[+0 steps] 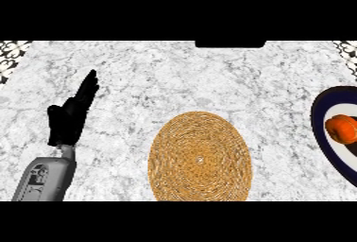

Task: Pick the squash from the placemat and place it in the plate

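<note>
My left hand [67,120] rests at the left of the bench [209,75], fingers [85,94] straight and pressed together, holding nothing, because the squash [343,130] already lies in the plate [316,118], off the placemat [200,158].

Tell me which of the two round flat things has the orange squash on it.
The dark-rimmed plate at the view's right edge: the squash lies on it. The woven placemat in the middle lies apart from the squash.
</note>
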